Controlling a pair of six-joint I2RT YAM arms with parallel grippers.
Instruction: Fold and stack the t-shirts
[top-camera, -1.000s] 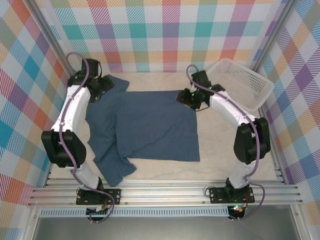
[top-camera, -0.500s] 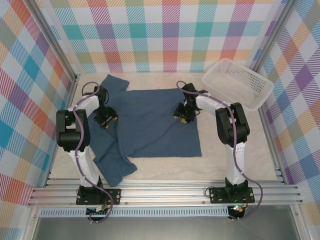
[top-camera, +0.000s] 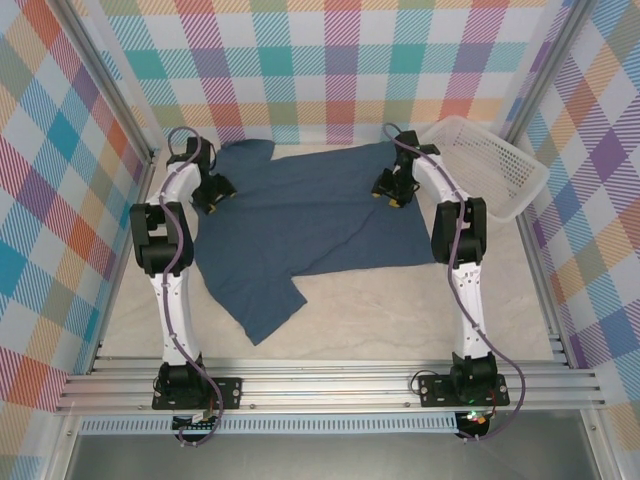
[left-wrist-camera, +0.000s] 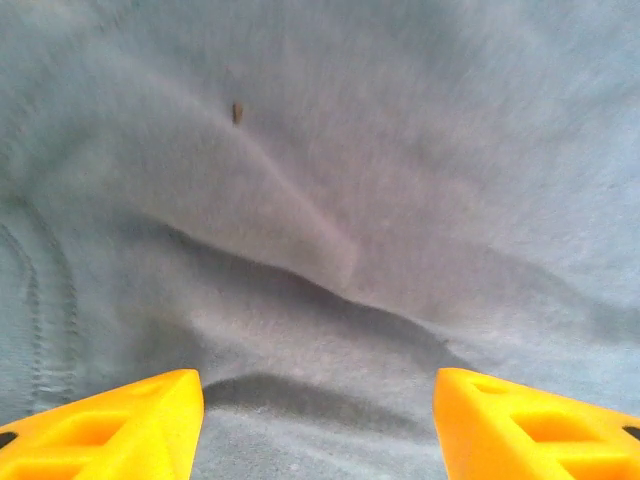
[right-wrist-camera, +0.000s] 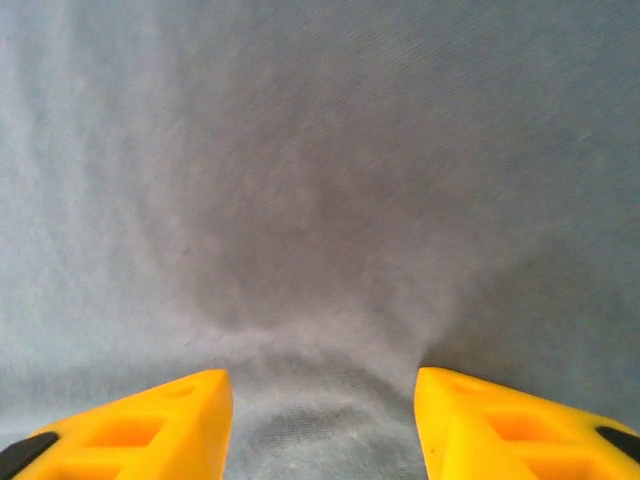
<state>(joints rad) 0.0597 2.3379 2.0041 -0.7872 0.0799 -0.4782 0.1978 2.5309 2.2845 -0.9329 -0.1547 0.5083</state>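
There's the navy t-shirt (top-camera: 300, 225), spread wide across the far half of the worktop (top-camera: 400, 320). Its top edge is close to the back wall and one sleeve trails toward the near side. The left end effector (top-camera: 212, 195) is down on the shirt's far left part, its yellow fingers (left-wrist-camera: 120, 420) well apart with a soft ridge of cloth crossing the gap. The right end effector (top-camera: 388, 190) sits on the far right part, its fingers (right-wrist-camera: 140, 420) parted too, the fabric puckering between them with no visible pinch. The white mesh basket (top-camera: 520, 160) sits in the far right corner, just beside the right arm.
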